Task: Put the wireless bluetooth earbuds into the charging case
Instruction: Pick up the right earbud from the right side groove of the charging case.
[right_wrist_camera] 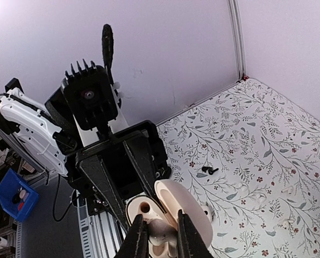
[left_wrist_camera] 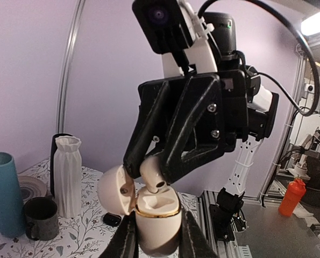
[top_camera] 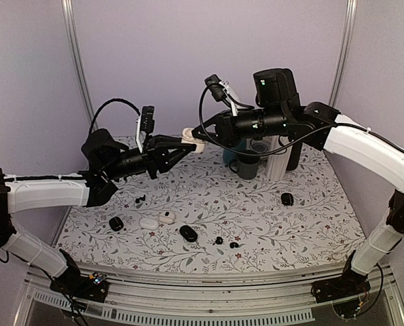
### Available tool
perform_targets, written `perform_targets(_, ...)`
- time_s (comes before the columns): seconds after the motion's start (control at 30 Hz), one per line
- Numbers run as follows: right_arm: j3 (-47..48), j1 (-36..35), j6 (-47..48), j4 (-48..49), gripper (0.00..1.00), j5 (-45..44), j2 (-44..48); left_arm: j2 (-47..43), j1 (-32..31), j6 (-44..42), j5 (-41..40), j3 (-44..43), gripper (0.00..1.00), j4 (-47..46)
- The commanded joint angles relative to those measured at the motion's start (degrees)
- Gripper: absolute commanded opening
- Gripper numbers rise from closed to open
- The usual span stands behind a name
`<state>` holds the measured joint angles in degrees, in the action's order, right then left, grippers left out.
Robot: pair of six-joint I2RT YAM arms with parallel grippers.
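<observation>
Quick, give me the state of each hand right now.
Left hand: closed on the open cream charging case.
Right hand: closed on a cream earbud, just above that case.

cream charging case [left_wrist_camera: 157, 215] upright in mid-air, far centre; gold rim, lid [left_wrist_camera: 115, 189] hinged open sideways. cream earbud [left_wrist_camera: 153, 174] tilted, lower end at the open case mouth, not seated. tiny glossy black earbuds [top_camera: 218, 240] loose, near centre, just apart.
</observation>
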<state>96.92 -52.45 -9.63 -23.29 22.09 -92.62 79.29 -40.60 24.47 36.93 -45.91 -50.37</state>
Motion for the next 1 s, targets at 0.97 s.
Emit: perform_targets(0.97,-3.6,-0.2,-7.1,4.2,0.10,-0.9,2.1,-5.6,-2.3,-10.3,-12.5,3.5,0.00,-9.2)
